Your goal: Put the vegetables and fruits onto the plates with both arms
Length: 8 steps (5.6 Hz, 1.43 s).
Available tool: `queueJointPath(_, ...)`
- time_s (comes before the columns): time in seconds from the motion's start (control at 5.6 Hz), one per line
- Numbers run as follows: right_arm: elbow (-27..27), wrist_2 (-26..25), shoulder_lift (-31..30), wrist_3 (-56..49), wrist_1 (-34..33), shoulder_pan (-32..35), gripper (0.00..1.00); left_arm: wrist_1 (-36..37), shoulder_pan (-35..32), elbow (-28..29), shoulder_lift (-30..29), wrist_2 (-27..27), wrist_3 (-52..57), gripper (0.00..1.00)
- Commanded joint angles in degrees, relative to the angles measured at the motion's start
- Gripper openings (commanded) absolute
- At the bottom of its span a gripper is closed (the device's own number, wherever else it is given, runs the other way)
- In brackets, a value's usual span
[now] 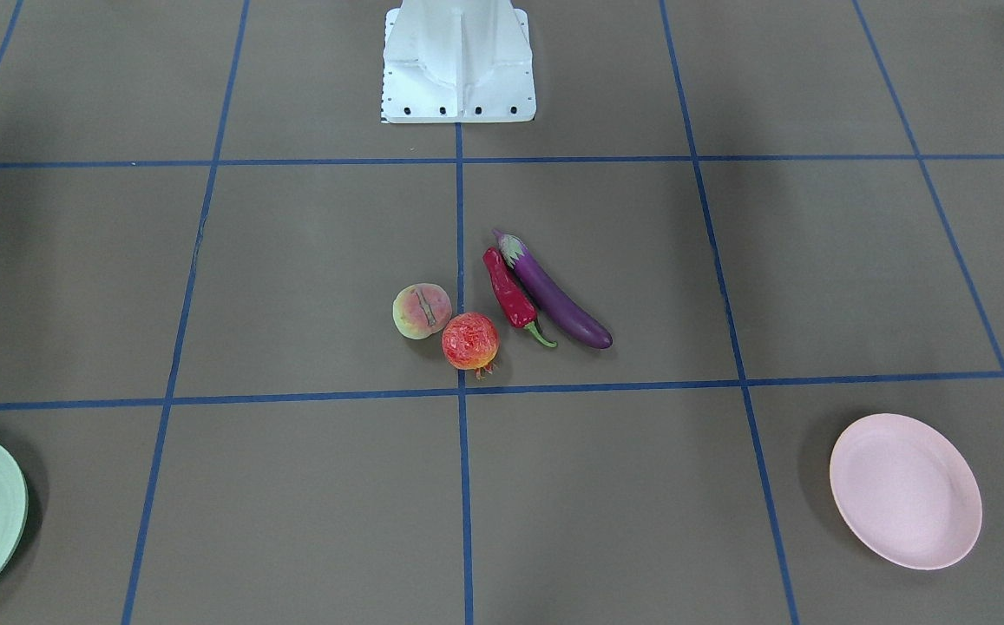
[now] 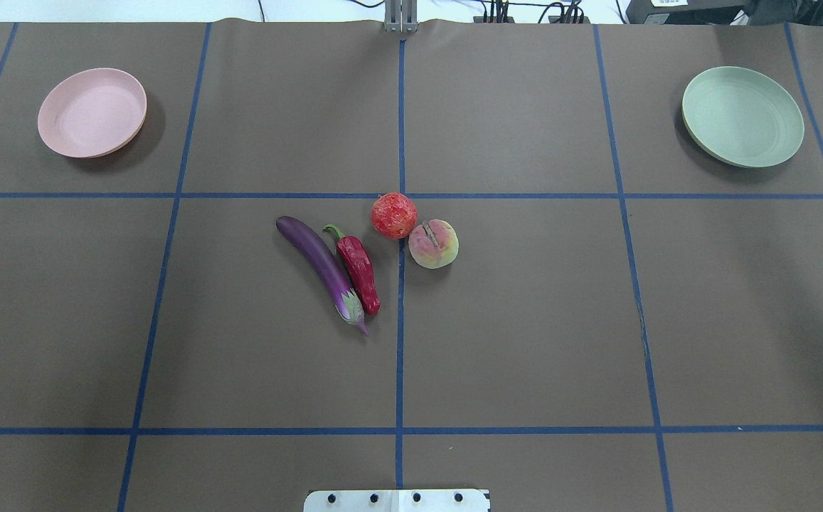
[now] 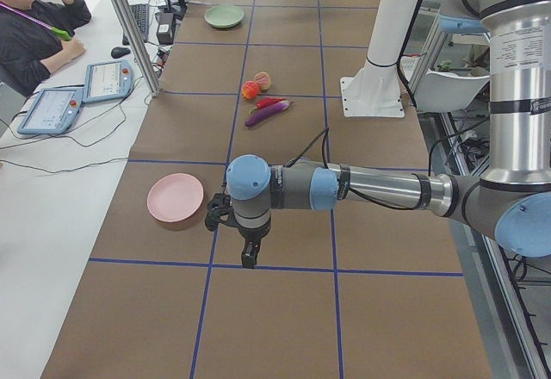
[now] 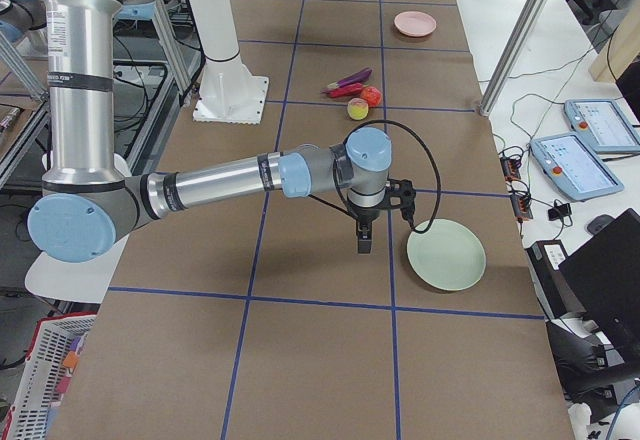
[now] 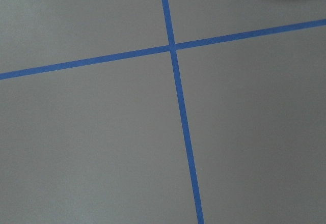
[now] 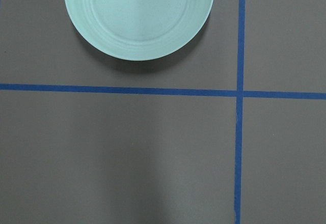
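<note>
Left end effector [image 3: 248,260] and right end effector [image 4: 362,245] hover above the table [image 3: 284,319] — how far open, cannot tell.

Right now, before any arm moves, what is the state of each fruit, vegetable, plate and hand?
eggplant: lying on the table
chili: lying alongside the eggplant
pomegranate: on the table beside the peach
peach: on the table, crease up
pink plate: empty
green plate: empty
left hand: near pink plate, open or shut unclear
right hand: near green plate, open or shut unclear
</note>
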Motion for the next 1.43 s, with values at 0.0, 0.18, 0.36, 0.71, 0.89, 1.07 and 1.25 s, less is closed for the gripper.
queueJointPath(0.0,0.2,0.0,0.1,0.1,0.0,-0.2,1.00,0.1,0.0,-0.7,0.0,0.0,-0.1,1.00)
queueJointPath(0.18,1.2,-0.1,0.5,-0.1,0.0,-1.7,1.00,0.1,0.0,-0.7,0.0,0.0,0.0,1.00)
queueJointPath(0.36,2.2,0.2,2.5,0.1,2.2,-4.1,1.00,-0.1,0.0,-0.7,0.0,0.0,0.0,1.00)
queueJointPath(0.71,1.1,1.3,4.6,0.0,19.5,-14.6,1.00,-0.2,0.0,-0.5,0.0,0.0,-0.1,1.00)
queueJointPath(0.89,-5.0,1.8,14.9,1.6,19.9,-19.6,1.00,-0.2,0.0,-0.3,0.0,0.0,-0.1,1.00)
queueJointPath(1.07,-5.8,0.3,19.8,8.9,20.0,-24.0,1.00,-0.2,0.1,-0.3,0.0,0.0,-0.2,1.00)
queueJointPath(1.25,-5.8,-4.7,24.0,17.0,19.9,-29.2,1.00,-0.2,0.2,-0.3,-0.1,0.0,-0.2,1.00)
